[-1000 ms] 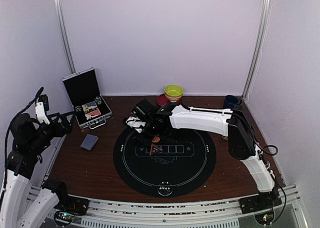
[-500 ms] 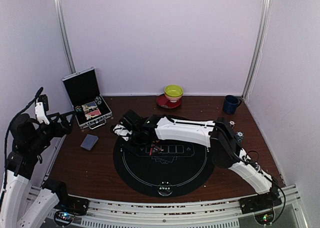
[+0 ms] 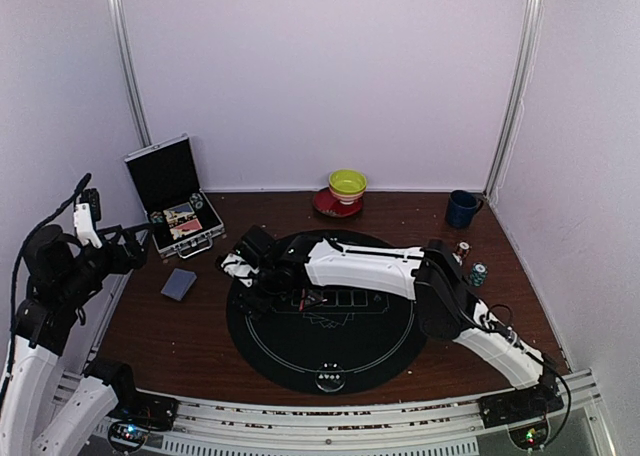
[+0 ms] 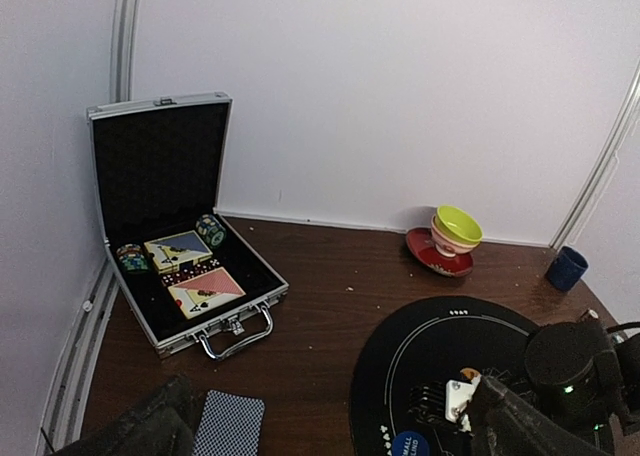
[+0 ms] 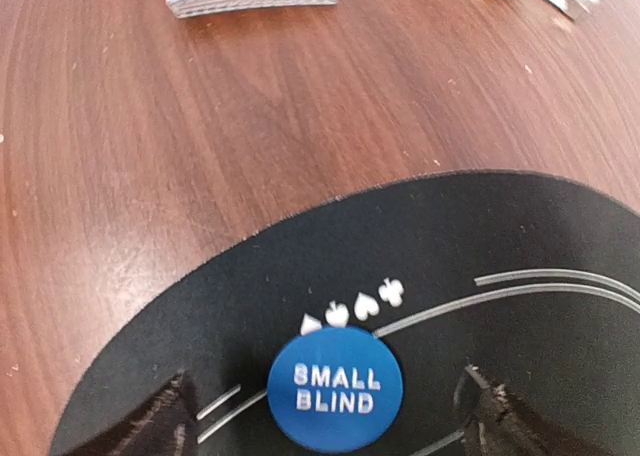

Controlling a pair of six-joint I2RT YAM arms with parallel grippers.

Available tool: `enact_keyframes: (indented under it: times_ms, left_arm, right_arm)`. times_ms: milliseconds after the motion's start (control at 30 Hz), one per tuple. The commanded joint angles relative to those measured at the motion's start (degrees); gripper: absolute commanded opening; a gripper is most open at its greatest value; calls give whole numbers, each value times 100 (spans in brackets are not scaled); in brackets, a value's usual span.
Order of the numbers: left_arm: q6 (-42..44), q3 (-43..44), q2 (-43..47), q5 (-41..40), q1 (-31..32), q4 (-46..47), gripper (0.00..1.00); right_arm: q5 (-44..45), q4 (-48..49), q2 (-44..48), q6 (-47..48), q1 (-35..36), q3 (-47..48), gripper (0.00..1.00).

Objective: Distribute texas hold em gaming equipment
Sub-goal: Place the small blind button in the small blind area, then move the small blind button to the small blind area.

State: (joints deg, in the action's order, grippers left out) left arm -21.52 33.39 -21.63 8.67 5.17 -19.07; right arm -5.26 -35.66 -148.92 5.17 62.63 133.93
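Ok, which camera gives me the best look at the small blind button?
Right wrist: the blue button lies flat on the black mat near its edge, lettering readable. Left wrist catches most of it at the frame's bottom. In the top view the right gripper hides it.

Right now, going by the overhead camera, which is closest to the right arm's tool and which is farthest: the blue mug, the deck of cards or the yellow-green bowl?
Measured from the right tool:
1. Deck of cards, just to its left.
2. Yellow-green bowl, at the back, near the middle.
3. Blue mug, in the back right corner.
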Motion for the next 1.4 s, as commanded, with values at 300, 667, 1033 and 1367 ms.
enact_keyframes:
  times_ms: [300,667,1033,1367]
  left_arm:
    - [201,574,-1842,403,265,-2,98]
    - [26,1699,-4592,-997,2431,-162,98]
    - [868,3208,-7220,-884,2810,-1053,98]
    - [1489,3385,-8116,-436,2820,-1222,98]
  right_arm:
    - [629,-444,3065,195,-702,-2679,100]
    - [230,63,4467,371,-1917,-4464,100]
    - [757,545,4558,309,-2173,-4876,100]
    - [962,578,4382,353,-2203,-4918,100]
